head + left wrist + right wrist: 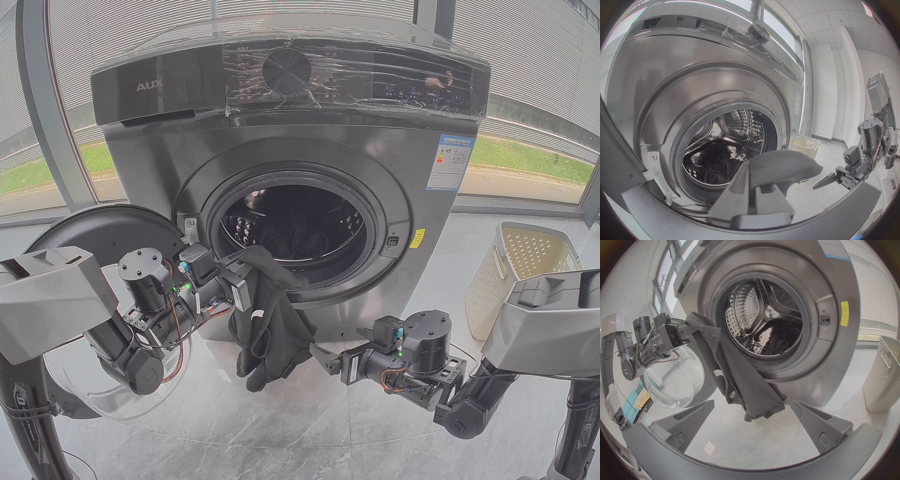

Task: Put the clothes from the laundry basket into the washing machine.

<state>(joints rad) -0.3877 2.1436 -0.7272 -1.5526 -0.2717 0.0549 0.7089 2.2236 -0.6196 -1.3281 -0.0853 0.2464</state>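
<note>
A black garment (pixel 269 331) hangs from my left gripper (pixel 240 270), which is shut on its upper edge just outside the lower left of the washing machine's round opening (pixel 294 228). The cloth drapes down, clear of the floor. In the left wrist view the fingers (pixel 740 187) pinch the dark garment (pixel 784 165) in front of the drum, where more dark clothes (pixel 718 165) lie. My right gripper (pixel 325 356) is open, well above the floor, right of the hanging garment (pixel 734 374), with nothing between its fingers (pixel 693 415). The laundry basket (pixel 525 269) stands on the floor at the right.
The machine's door (pixel 106 237) is swung open to the left behind my left arm, its glass bowl (pixel 673 380) facing out. Grey tiled floor lies in front of the machine. The cream basket (pixel 884 377) stands close to the machine's right side.
</note>
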